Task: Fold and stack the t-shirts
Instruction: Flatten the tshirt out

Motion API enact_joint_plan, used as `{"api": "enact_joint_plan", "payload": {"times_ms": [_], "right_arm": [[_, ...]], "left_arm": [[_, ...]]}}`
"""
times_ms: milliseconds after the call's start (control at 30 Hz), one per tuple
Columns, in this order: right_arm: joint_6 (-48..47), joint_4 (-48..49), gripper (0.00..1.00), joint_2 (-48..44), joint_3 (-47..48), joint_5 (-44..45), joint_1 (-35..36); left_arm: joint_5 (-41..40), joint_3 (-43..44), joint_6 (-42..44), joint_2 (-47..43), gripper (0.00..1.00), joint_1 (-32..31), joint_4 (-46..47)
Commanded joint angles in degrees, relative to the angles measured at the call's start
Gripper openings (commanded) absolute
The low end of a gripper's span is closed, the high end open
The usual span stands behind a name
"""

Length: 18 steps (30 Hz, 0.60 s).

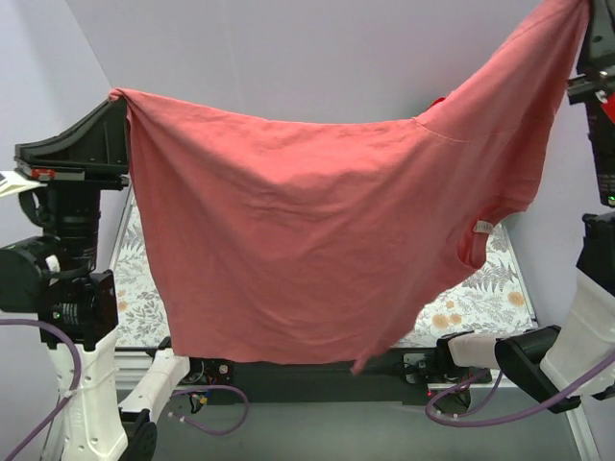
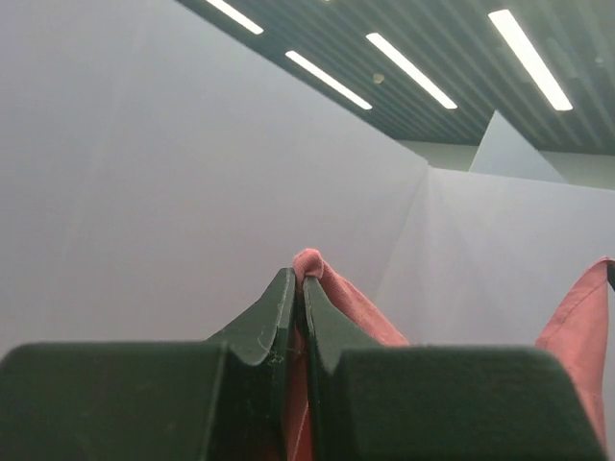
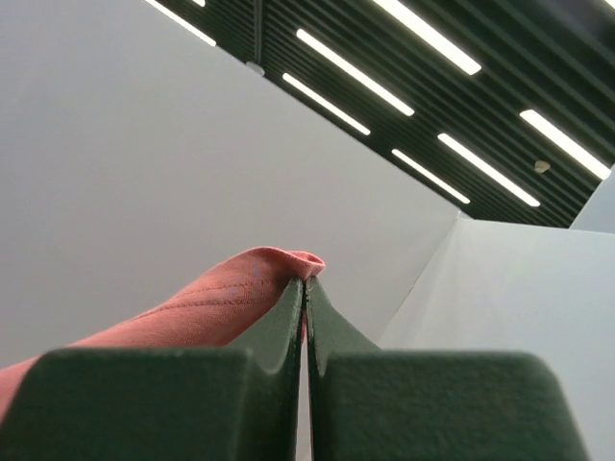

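Note:
A dusty rose-pink t-shirt [image 1: 307, 240] hangs spread out in the air above the table, held by two corners. My left gripper [image 1: 121, 97] is shut on its upper left corner, and pink cloth [image 2: 317, 269] pokes out between the tips in the left wrist view. My right gripper [image 1: 586, 12] holds the other corner higher up, at the top right edge of the top view. It is shut on a fold of the cloth [image 3: 240, 283] in the right wrist view. The shirt's far side [image 2: 577, 336] also shows at the right of the left wrist view. A small bit of red [image 1: 439, 100] peeks out behind the shirt.
The table with its floral-patterned cover [image 1: 480, 303] shows only at the left and right of the hanging shirt, which hides the rest. Both arm bases and purple cables [image 1: 480, 408] lie along the near edge. Plain walls stand behind.

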Motion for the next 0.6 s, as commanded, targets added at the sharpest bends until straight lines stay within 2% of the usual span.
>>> {"api": "enact_joint_plan", "payload": {"times_ms": [0,133,400,567], "right_arm": [[0.9,2.4,0.01,1.8,-1.6,1.5,-0.2],[2.7,0.7,0.01,4.2,-5.3,-2.7,-0.3],[6.3,-0.2,0.01,12.3,-17.0,-8.9,-0.3],[8.7,2.7,0.01,24.5,-18.8,-12.3,0.0]], "left_arm": [[-3.1,-4.2,2.2,-0.9,0.00,-0.3,0.0],[-6.7,-11.4,4.1,-1.9,0.00,-0.3,0.8],[-15.9,-35.2,6.6,-1.3,0.00,-0.3,7.5],[-22.3,-44.1,7.1,8.9,0.00,-0.2,15.5]]}}
